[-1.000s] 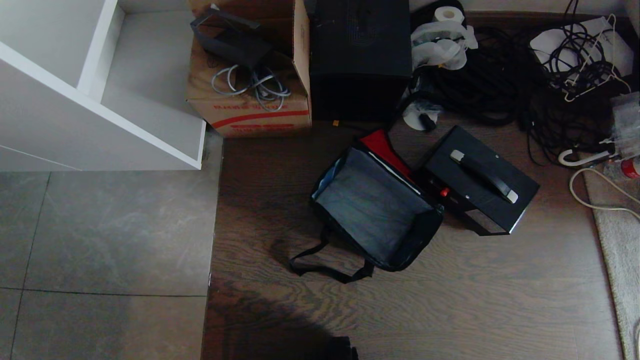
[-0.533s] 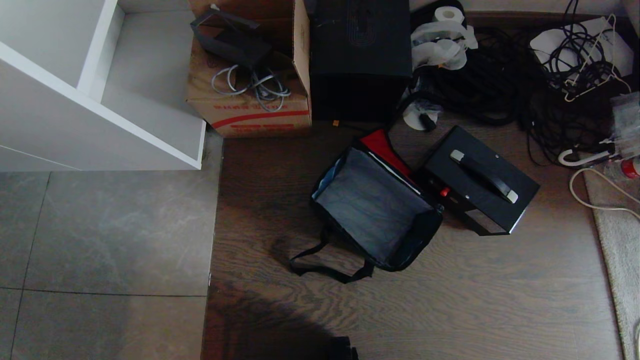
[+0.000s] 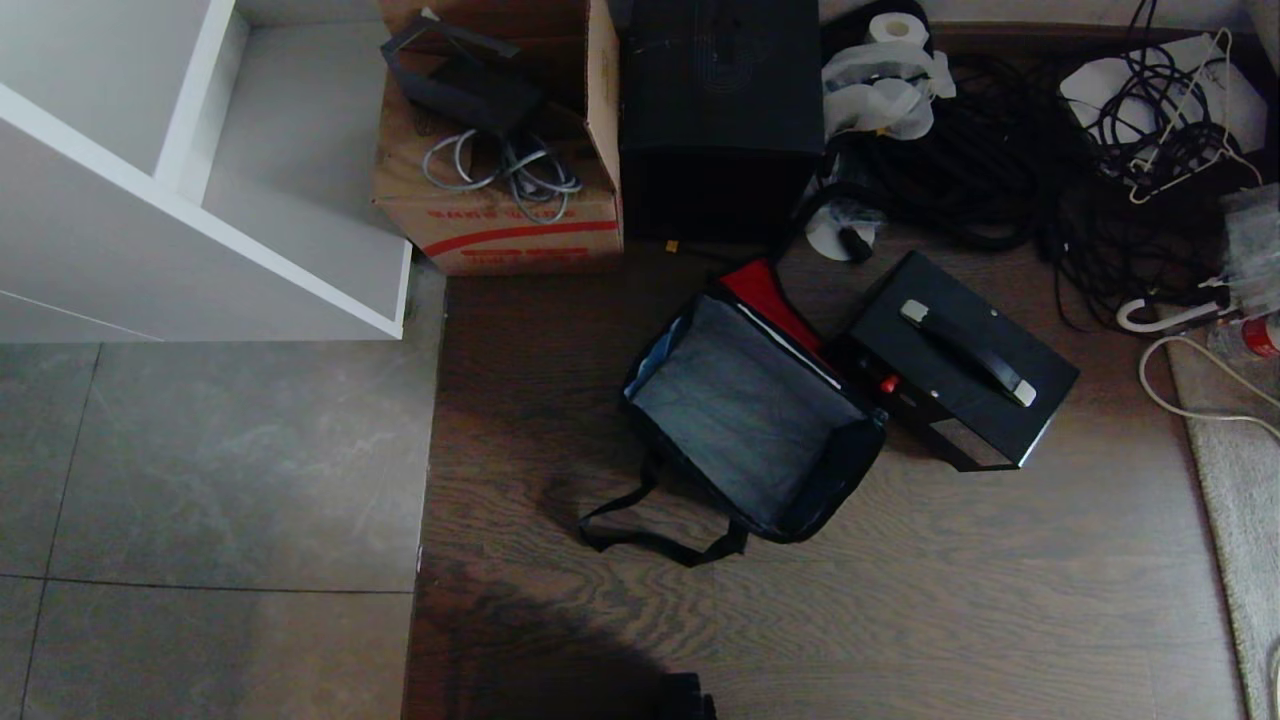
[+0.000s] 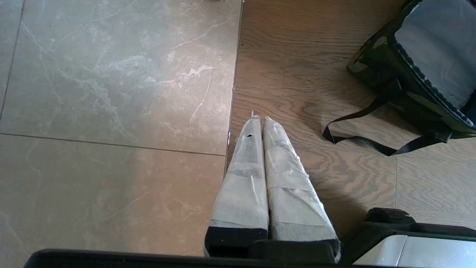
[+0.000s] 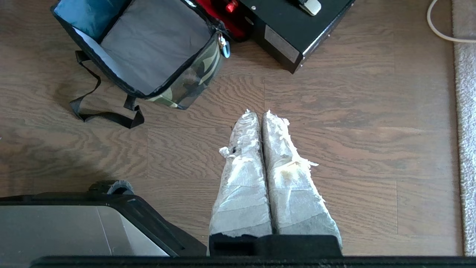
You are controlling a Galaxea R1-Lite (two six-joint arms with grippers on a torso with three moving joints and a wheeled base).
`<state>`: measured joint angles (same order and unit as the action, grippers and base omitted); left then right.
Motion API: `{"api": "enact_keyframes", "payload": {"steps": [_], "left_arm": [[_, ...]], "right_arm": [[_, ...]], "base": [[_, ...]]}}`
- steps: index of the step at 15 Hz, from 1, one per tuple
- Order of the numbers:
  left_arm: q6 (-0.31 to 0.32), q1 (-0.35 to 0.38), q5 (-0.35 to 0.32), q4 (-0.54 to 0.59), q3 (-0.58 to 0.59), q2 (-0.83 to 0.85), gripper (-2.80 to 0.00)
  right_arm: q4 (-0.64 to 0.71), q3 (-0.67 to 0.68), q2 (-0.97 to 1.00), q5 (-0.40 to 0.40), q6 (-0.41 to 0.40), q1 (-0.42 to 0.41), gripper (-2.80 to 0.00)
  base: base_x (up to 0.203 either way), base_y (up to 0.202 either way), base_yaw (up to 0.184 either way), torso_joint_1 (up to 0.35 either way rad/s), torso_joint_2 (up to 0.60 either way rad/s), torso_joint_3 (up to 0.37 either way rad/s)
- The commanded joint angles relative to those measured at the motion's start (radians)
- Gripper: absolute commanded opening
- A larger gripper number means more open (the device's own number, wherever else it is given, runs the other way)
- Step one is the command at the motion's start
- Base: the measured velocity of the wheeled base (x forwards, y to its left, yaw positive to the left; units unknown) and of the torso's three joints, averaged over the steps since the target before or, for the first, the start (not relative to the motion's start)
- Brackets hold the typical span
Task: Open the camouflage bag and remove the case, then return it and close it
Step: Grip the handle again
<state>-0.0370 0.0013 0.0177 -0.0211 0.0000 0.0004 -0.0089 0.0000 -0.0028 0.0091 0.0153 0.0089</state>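
0 changes: camouflage bag (image 3: pixel 745 420) open, case (image 3: pixel 955 362) beside; both pincers (image 4: pixel 259 120) (image 5: pixel 258 113) pressed together.

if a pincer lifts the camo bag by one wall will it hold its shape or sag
Probably sags: the camouflage bag is soft fabric, standing open and empty, grey lining showing. Its strap lies slack on the floor, so it would likely dangle. Likely light while the case sits outside.

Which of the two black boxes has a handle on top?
The case lying right beside the open camouflage bag. The taller black box behind, next to the cardboard carton, has a plain top.
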Motion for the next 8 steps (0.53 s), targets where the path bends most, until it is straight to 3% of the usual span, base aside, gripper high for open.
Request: {"api": "enact_keyframes", "payload": {"steps": [1,8], "left_arm": [[-0.001,0.000,0.001,0.000,0.011,0.000,-2.80],[-0.001,0.000,0.001,0.000,0.011,0.000,-2.80]], "right_arm": [[0.000,0.000,0.004,0.000,0.000,0.000,-2.80],[0.000,0.000,0.004,0.001,0.000,0.000,-2.80]], "base": [[0.000,0.000,0.000,0.000,0.00,0.000],[0.000,0.000,0.000,0.000,0.00,0.000]]}}
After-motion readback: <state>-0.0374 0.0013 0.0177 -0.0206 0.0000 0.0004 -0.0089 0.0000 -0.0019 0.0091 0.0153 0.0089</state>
